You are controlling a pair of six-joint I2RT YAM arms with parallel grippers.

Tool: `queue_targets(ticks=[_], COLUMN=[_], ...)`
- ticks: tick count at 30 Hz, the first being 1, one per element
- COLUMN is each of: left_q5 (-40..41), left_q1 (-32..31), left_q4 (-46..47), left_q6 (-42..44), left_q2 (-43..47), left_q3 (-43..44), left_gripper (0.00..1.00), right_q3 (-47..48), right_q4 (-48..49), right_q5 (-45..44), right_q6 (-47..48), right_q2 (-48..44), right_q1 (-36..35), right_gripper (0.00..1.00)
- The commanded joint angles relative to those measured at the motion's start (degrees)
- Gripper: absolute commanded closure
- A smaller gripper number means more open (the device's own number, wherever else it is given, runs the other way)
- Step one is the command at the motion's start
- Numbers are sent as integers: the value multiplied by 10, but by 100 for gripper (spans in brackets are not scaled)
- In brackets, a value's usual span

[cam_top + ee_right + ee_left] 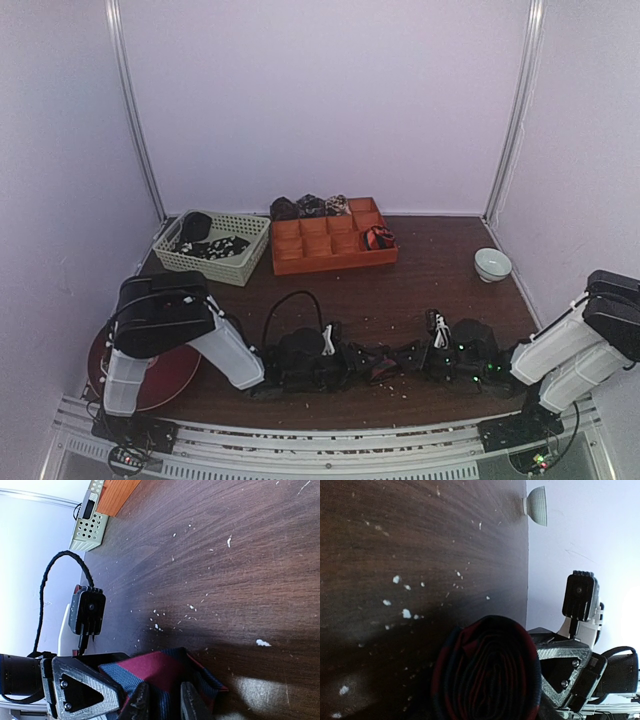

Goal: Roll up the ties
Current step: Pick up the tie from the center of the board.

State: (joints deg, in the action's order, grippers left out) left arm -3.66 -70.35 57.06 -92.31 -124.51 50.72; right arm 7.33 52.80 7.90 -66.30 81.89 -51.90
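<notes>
Striped tie point(487, 672) looks soft, light & prone to uncoil, so grip across the roll's sides; right hand point(162, 702) clamped on it, left hand point(350, 362) can't tell

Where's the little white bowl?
In the top view, the bowl sits on the table at its right edge, to the right of the orange tray.

The top view is dim and a little fuzzy. In the left wrist view the wall point(580, 530) at 3 o'clock is very bright, and the tie point(487, 675) at 6 o'clock is dark and blurry.
</notes>
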Motion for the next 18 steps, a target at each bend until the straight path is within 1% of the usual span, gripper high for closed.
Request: queue_targets(ticks=[1, 5, 9, 14, 18], left_q5=[-20, -22, -28, -34, -34], left_q1=[-13, -12, -9, -5, -5], left_q4=[21, 14, 3, -4, -2], left_q6=[21, 32, 41, 49, 50], left_q2=[2, 8, 7, 10, 10], left_q3=[10, -6, -7, -7, -6], left_gripper=[54, 58, 59, 58, 58], right_q3=[-2, 14, 29, 27, 22], right_q4=[-75, -161, -236, -281, -270], right_q5=[23, -15, -38, -32, 1], right_q6=[16, 47, 68, 69, 55], right_q2=[-21, -79, -136, -171, -147], right_q1=[-17, -18, -17, -18, -18], right_gripper=[77, 72, 64, 61, 59])
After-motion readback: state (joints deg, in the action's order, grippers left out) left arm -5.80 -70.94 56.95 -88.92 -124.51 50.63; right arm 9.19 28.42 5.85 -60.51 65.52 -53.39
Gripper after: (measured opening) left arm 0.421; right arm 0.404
